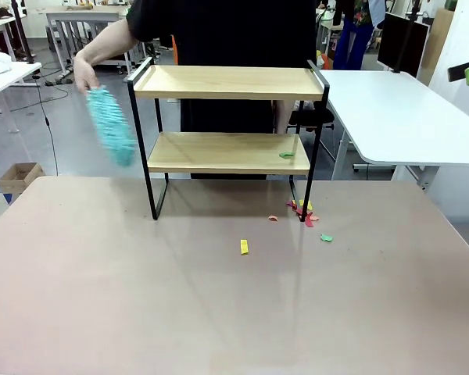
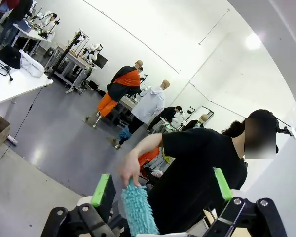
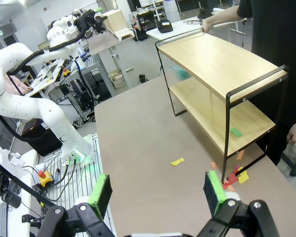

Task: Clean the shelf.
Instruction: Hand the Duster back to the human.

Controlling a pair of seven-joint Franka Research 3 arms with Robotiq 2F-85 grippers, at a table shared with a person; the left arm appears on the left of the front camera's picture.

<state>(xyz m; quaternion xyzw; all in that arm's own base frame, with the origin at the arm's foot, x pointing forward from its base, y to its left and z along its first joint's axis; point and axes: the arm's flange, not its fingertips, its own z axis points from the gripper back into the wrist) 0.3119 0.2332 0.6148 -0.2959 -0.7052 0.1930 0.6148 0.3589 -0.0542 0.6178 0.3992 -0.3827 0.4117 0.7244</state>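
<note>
One blurred duster [image 1: 112,125], apparently beside shelf [image 1: 228,82].

The teal duster [image 1: 112,126] is motion-blurred — its handle hidden in the person's hand [image 1: 84,73]; scraps [image 1: 303,211] too small to identify.
</note>
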